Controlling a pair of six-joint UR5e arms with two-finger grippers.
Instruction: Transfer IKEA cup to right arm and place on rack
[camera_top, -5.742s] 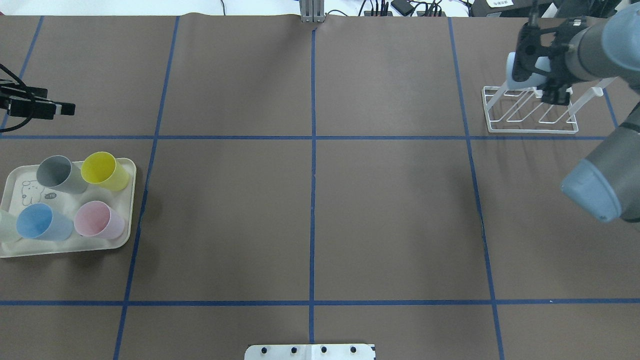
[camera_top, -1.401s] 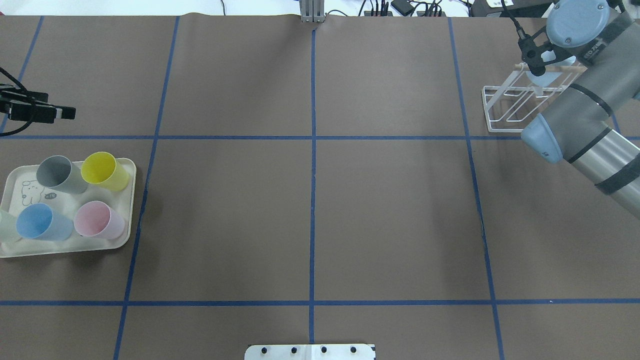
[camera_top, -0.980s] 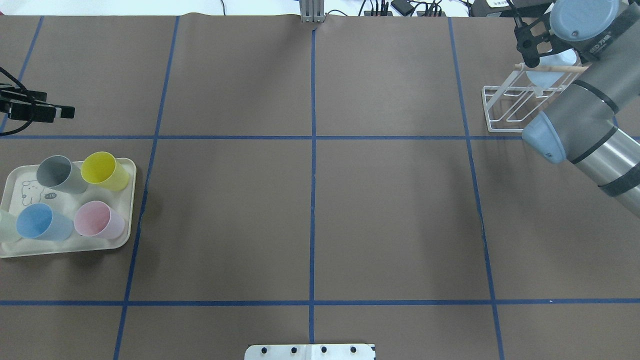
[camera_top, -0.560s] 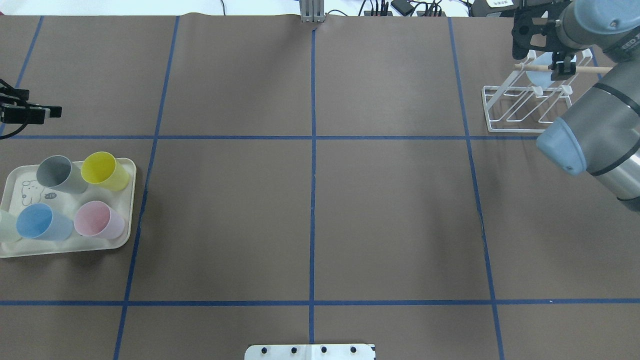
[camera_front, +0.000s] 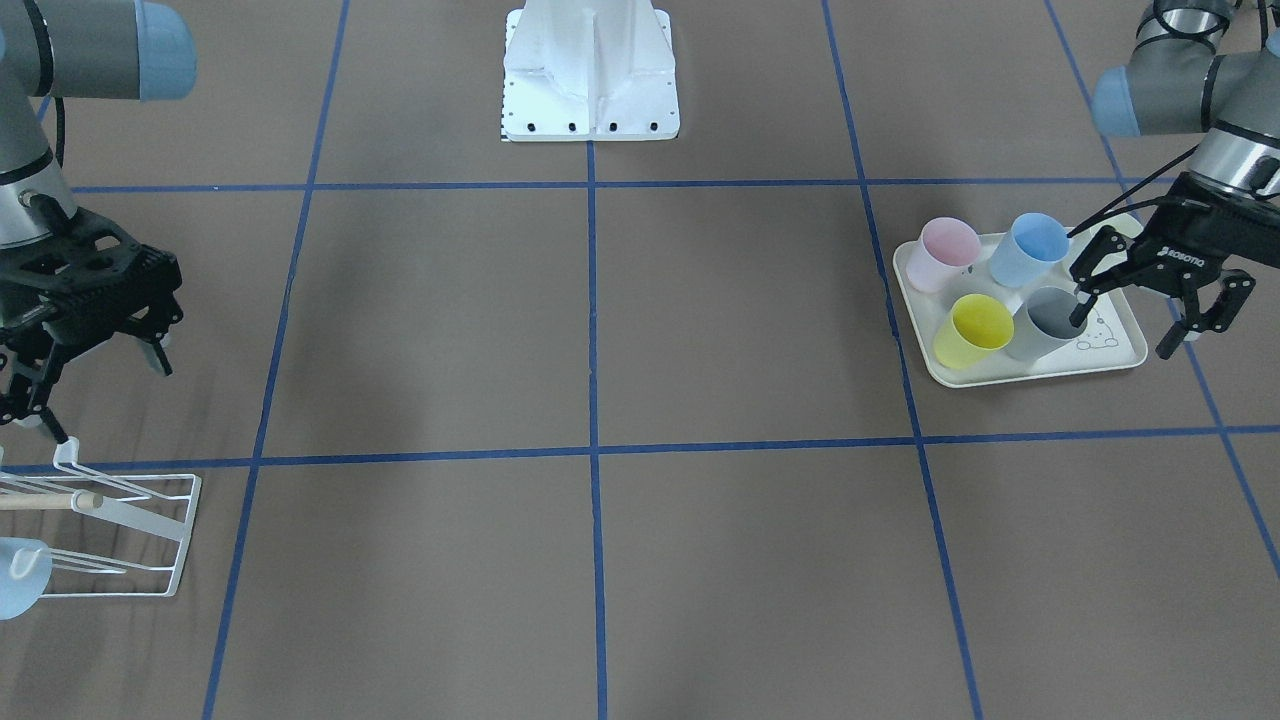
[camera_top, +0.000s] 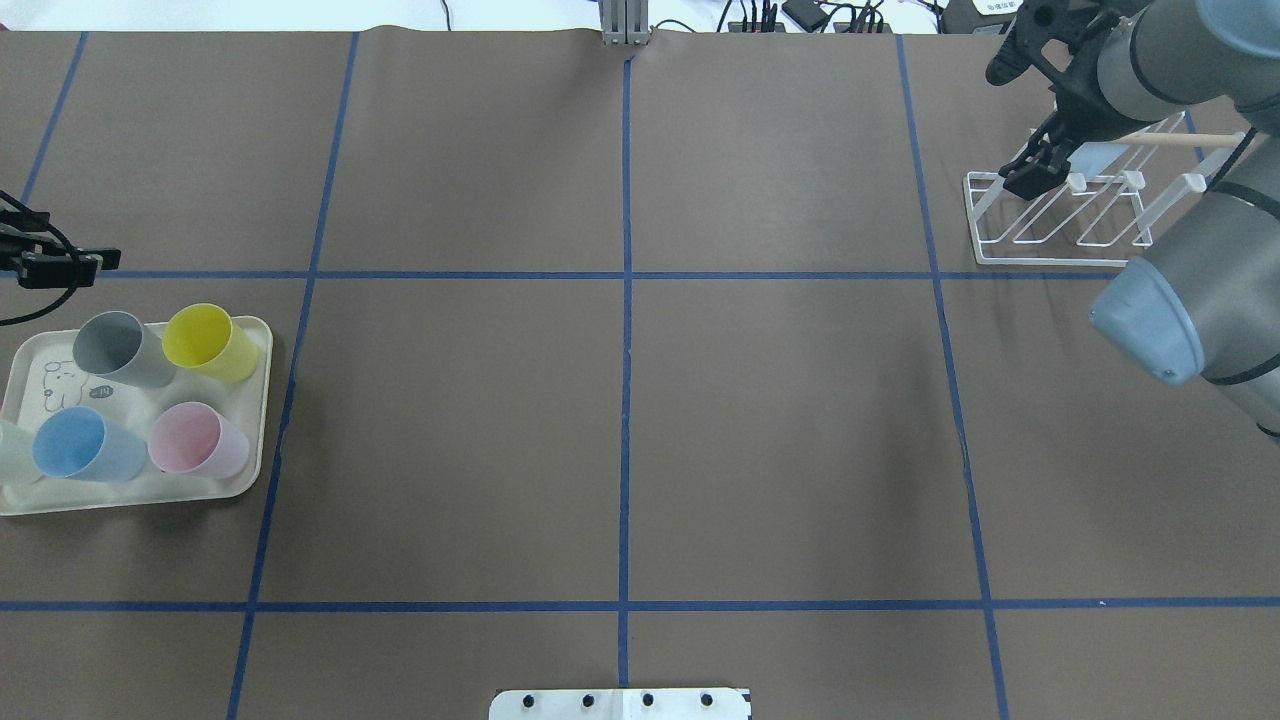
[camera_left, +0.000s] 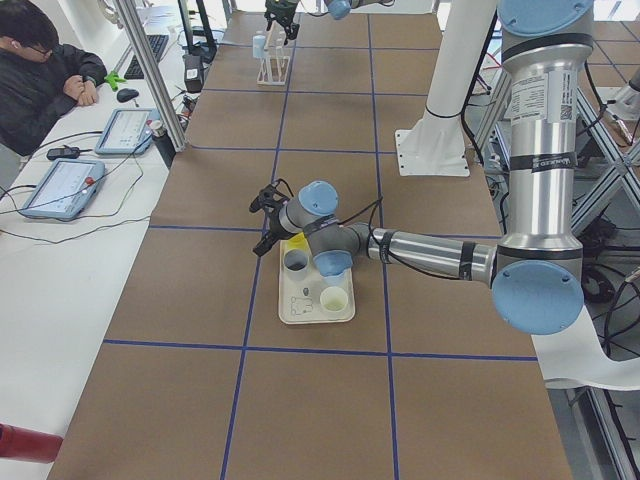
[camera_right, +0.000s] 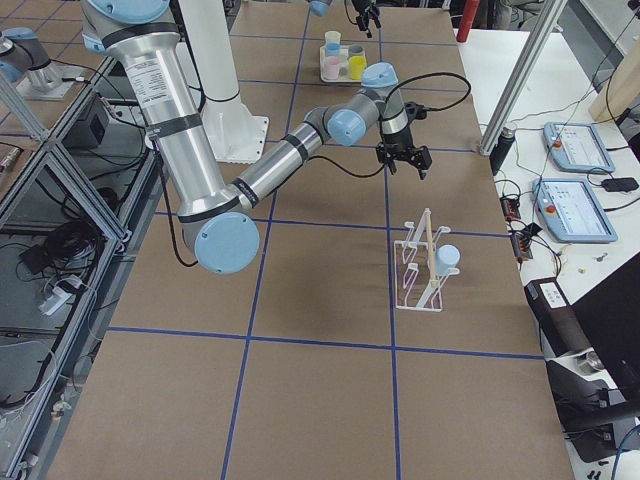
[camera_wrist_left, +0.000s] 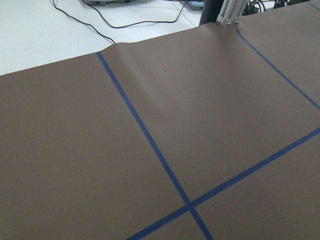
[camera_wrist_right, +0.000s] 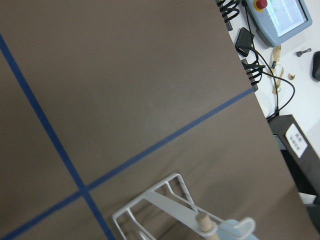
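Observation:
A light blue IKEA cup (camera_front: 16, 584) hangs on the white wire rack (camera_front: 130, 545) with its wooden dowel (camera_front: 40, 502). The cup also shows in the exterior right view (camera_right: 447, 258) and in the overhead view (camera_top: 1100, 157). My right gripper (camera_front: 100, 395) is open and empty, just off the rack's end and apart from it; it also shows overhead (camera_top: 1015, 125). My left gripper (camera_front: 1125, 330) is open and empty. It hangs over the far edge of the cream tray (camera_front: 1115, 362), beside the grey cup (camera_front: 1045, 320).
The tray also holds a yellow cup (camera_front: 972, 328), a blue cup (camera_front: 1030, 248) and a pink cup (camera_front: 942, 252). A pale green cup (camera_top: 8, 450) shows at the overhead view's left edge. The robot's white base (camera_front: 590, 75) is at the table's near side.
The right gripper has let go of the light blue cup, left it on the rack and drawn back from it, turning. The left gripper has moved toward the tray.

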